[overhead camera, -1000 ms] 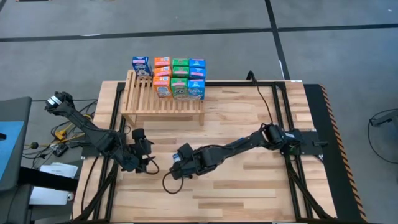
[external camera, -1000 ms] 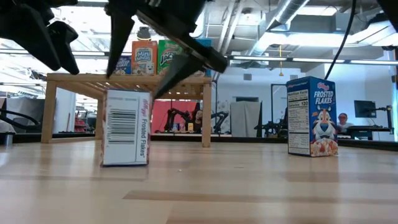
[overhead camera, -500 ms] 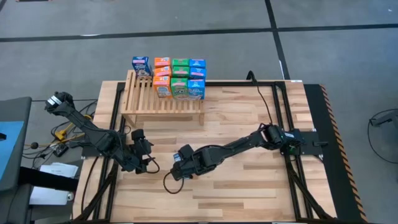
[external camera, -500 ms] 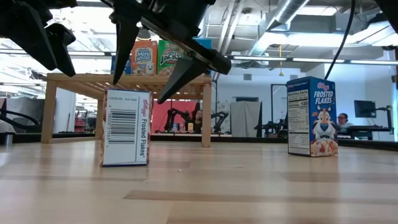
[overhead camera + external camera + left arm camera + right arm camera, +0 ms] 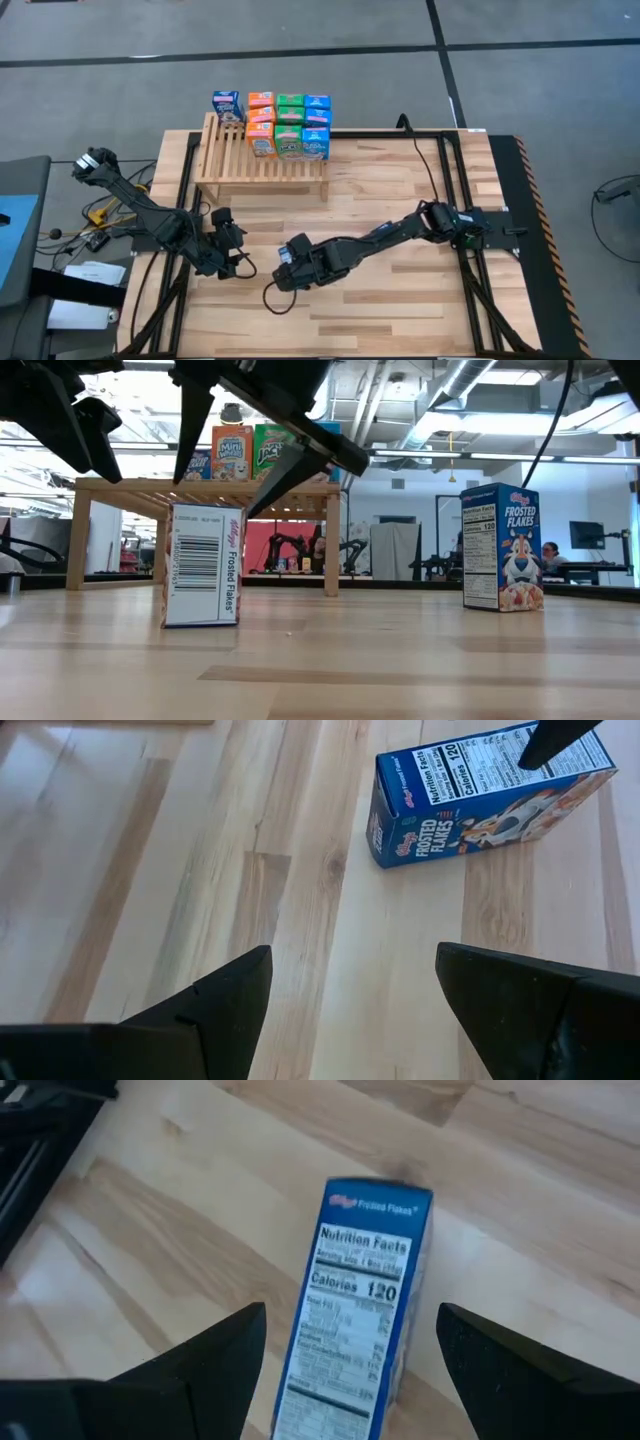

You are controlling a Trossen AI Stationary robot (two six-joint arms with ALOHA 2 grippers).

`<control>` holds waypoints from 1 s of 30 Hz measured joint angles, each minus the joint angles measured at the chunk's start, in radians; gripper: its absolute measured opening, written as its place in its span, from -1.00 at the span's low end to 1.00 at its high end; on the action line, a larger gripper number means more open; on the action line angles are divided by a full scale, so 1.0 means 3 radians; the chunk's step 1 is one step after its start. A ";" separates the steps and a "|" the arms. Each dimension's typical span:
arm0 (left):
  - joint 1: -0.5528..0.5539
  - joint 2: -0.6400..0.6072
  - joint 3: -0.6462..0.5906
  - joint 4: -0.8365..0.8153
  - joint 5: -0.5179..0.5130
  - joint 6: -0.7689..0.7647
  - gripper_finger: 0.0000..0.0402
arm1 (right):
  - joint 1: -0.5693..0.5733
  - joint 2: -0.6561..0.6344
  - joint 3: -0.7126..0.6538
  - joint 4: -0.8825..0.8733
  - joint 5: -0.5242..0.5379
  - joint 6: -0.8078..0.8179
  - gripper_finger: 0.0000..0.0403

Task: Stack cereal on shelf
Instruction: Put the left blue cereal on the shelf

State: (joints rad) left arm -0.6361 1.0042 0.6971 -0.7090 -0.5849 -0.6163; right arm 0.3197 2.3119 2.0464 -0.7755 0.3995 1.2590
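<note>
The right tool (image 5: 284, 272) hovers with fingers spread wide over a blue cereal box (image 5: 355, 1325) lying on its side, not touching it. The left tool (image 5: 238, 262), also spread and empty, waits just beside. The other boxes (image 5: 288, 127) sit stacked on the shelf (image 5: 262, 165), well beyond both tools.

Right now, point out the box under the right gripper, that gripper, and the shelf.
Frosted Flakes box (image 5: 355, 1330), right wrist view, nutrition panel.
Right gripper (image 5: 350, 1355), right wrist view, between its open fingertips.
Shelf (image 5: 228, 158), high view, bare slats.

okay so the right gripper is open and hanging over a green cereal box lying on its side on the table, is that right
Not quite: the box is blue, not green. The right wrist view shows the open right gripper over a blue Frosted Flakes box lying on its side on the table, and the low view shows the same blue box on its side.
</note>
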 joint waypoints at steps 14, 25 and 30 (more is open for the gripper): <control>-0.0001 0.0001 -0.0001 0.0000 -0.0007 -0.0050 0.35 | 0.0046 0.0175 0.0010 0.0217 -0.0098 0.0102 0.59; 0.0000 0.0001 -0.0001 0.0034 -0.0047 -0.0083 0.36 | 0.0053 0.0225 -0.0001 0.0026 -0.0128 0.0142 0.59; -0.0001 0.0001 -0.0001 0.0040 -0.0051 -0.0085 0.35 | 0.0054 0.0225 -0.0001 0.0001 -0.0132 0.0155 0.47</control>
State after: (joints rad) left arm -0.6363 1.0046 0.6968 -0.6971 -0.6001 -0.6418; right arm 0.3359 2.3795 2.0460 -0.7751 0.3598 1.3055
